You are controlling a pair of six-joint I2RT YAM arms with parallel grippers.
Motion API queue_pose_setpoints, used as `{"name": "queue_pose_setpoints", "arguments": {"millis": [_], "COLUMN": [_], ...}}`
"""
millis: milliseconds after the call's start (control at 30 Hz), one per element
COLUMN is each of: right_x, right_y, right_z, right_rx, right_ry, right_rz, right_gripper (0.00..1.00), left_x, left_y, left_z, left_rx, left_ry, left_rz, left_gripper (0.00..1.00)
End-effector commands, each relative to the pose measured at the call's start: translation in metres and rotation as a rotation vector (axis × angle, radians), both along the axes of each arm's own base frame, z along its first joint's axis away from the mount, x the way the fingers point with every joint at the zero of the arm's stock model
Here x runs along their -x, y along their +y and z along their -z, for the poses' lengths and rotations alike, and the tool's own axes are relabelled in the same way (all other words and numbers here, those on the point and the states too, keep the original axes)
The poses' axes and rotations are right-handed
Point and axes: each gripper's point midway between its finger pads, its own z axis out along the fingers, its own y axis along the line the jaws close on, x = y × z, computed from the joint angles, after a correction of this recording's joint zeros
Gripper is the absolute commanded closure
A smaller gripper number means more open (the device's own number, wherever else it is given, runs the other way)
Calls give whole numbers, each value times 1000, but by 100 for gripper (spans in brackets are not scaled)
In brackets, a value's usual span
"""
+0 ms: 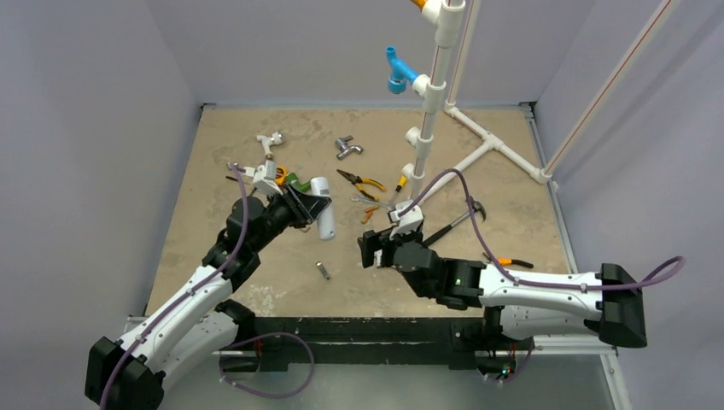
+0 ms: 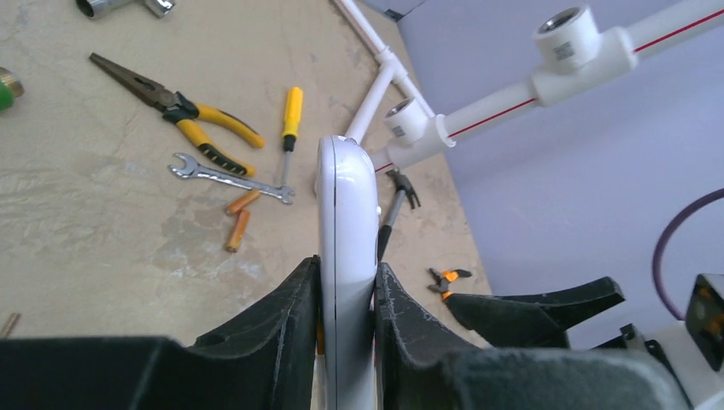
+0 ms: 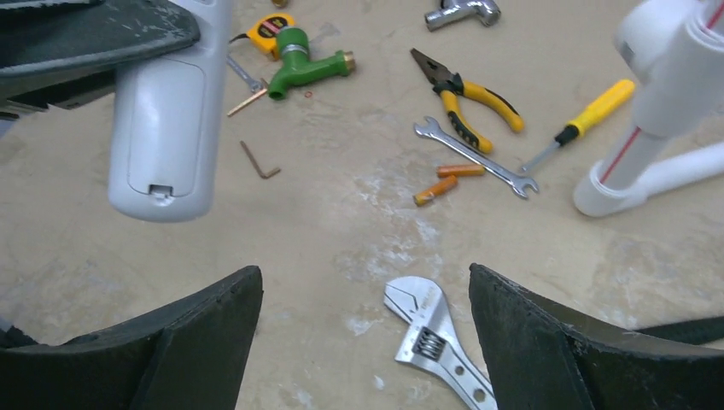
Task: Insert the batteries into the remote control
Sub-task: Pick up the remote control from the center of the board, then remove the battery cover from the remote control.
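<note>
**A:** How does the remote control (image 3: 166, 120) look?

**B:** It is white and smooth, with a rounded free end. The right wrist view shows its plain back, where a panel is outlined with a small catch at the end.

**A:** And where is it?

**B:** It is held up off the table (image 1: 290, 295). The left gripper (image 2: 346, 286) is closed tight on it, one finger on each side.

**A:** Does the left wrist view add anything?

**B:** It shows only the thin edge, with a seam running along it. The back panel does not show there at all.

**A:** What about the right gripper (image 3: 365, 282)?

**B:** Its jaws stand wide apart with nothing between them. It hangs above an adjustable wrench (image 3: 435, 342) that lies on the table.

**A:** And the batteries (image 3: 461, 171)?

**B:** They are two orange cylinders lying close together on the table, just beside a flat spanner (image 3: 474, 158). They are well apart from the remote. In the top view they are tiny, but that view shows the two grippers near each other and not touching.
</note>
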Motion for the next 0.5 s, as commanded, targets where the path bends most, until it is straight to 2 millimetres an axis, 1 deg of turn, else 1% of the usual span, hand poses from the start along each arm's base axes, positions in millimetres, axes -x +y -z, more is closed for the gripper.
{"name": "queue_pose_setpoints", "arguments": {"millis": [0,33,100,200,267,367,467], "right_x": [-7,-6,-5,-7,-12,-23,-27], "right_y": [41,51,63,71,75,85,96], "right_z": [-66,-76,-85,-93,-92,-82,-72], "right_rx": [-185,-204,-224,-273,-321,-372,-392], "right_ry": [-85,-87,-84,-60,-8,108,160], "right_rz": [-58,-85,-116,-123,-134,-158,-192], "right_gripper": [9,7,5,3,2,2,3], "left_x": [4,5,6,9,10,11,11], "left_y": [-6,-6,-6,-6,-5,-5,-7], "left_z": [-45,-46,-47,-48,-48,-48,-49], "left_rx": [192,204,215,223,237,253,264], "left_ry": [-97,-100,-109,-123,-135,-144,-147], "left_rz": [20,25,29,34,32,36,45], "left_gripper": [100,100,100,100,100,100,100]}}
